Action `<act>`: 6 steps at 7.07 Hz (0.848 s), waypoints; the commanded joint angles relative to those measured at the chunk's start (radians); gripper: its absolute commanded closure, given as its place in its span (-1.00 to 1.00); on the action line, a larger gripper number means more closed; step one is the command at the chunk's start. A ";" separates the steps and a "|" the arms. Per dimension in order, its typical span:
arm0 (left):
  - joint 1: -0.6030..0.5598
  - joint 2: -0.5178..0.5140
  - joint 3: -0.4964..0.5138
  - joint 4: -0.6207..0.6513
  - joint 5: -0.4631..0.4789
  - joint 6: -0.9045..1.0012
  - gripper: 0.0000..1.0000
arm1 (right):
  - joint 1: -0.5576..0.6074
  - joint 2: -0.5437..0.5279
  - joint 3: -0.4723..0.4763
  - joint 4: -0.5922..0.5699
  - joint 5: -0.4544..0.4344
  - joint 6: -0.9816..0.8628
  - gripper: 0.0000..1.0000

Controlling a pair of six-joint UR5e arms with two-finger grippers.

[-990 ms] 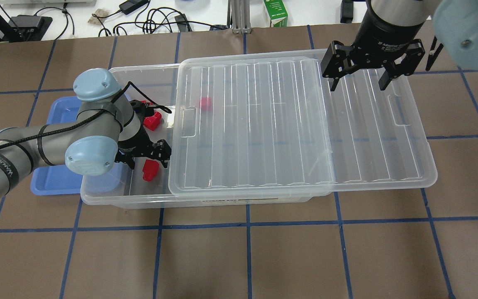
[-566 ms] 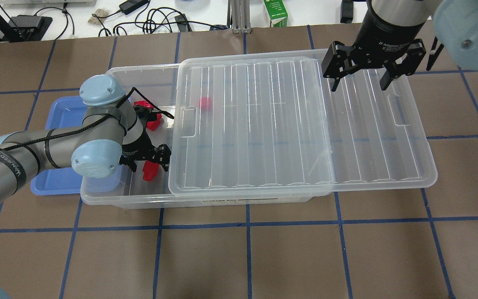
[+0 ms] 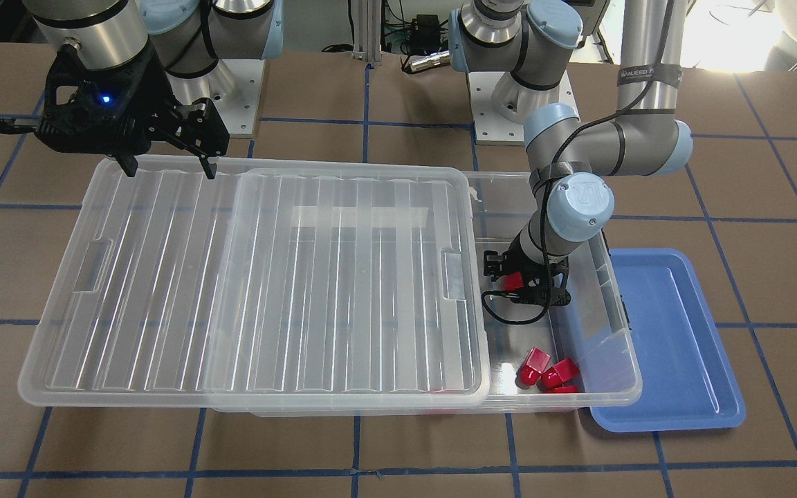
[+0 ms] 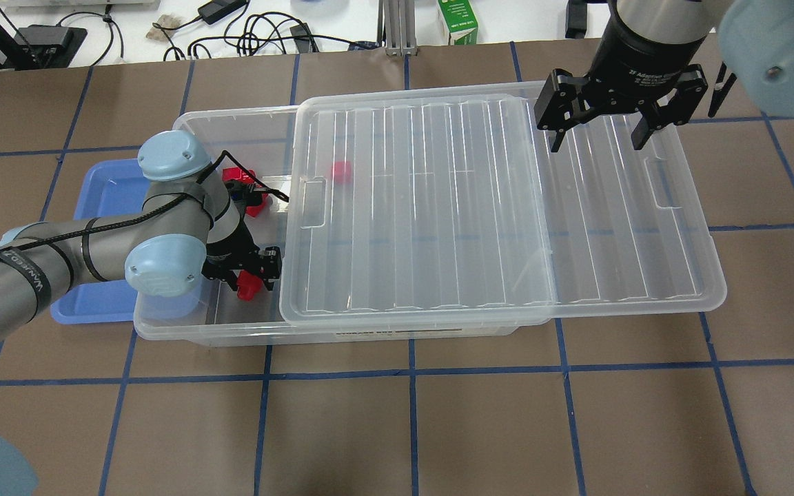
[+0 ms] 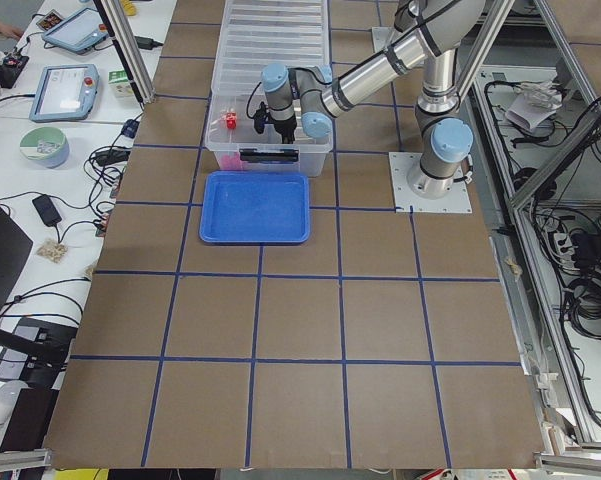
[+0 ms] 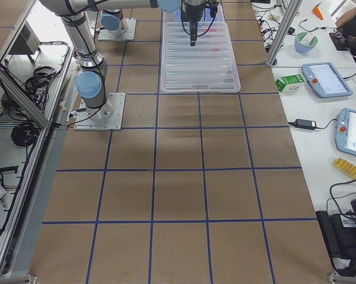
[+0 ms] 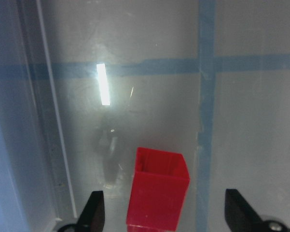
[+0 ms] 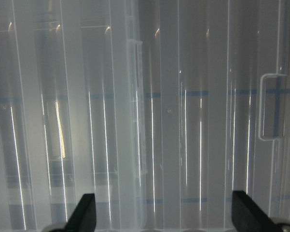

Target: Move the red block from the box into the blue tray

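Observation:
The clear box [image 4: 231, 332] has its ribbed lid [image 4: 424, 207] slid to the right, so its left end is uncovered. My left gripper [image 4: 251, 279] is down inside that end, open, with its fingers on either side of a red block [image 4: 249, 291] on the box floor. The left wrist view shows the red block [image 7: 157, 188] upright between the open fingers [image 7: 94, 212]. The blue tray [image 4: 100, 193] lies just left of the box, partly hidden by my arm. My right gripper [image 4: 597, 141] is open and empty above the lid's far right part.
Several more red blocks [image 4: 242, 184] lie at the far side of the open end, grouped in the front-facing view [image 3: 547, 370]. Another red block [image 4: 340, 171] shows through the lid. Cables and a green carton [image 4: 457, 22] sit beyond the table's far edge.
My left gripper has come down around the red block. The right arm has not moved.

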 commanded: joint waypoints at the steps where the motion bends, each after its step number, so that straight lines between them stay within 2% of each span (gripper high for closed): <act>1: -0.001 0.011 0.015 0.003 0.005 0.006 1.00 | 0.000 0.000 0.000 -0.002 -0.001 0.000 -1.00; 2: -0.003 0.027 0.049 -0.006 -0.001 -0.006 1.00 | 0.000 0.002 0.002 -0.002 -0.001 0.000 -1.00; 3: -0.003 0.061 0.137 -0.122 -0.002 -0.010 1.00 | 0.000 0.002 0.000 -0.004 0.001 0.000 -1.00; 5: -0.004 0.109 0.407 -0.480 -0.010 -0.026 1.00 | -0.017 0.006 0.000 -0.022 0.002 -0.014 -1.00; 6: 0.008 0.106 0.490 -0.545 -0.008 -0.026 1.00 | -0.068 0.008 0.002 -0.050 0.007 -0.043 -1.00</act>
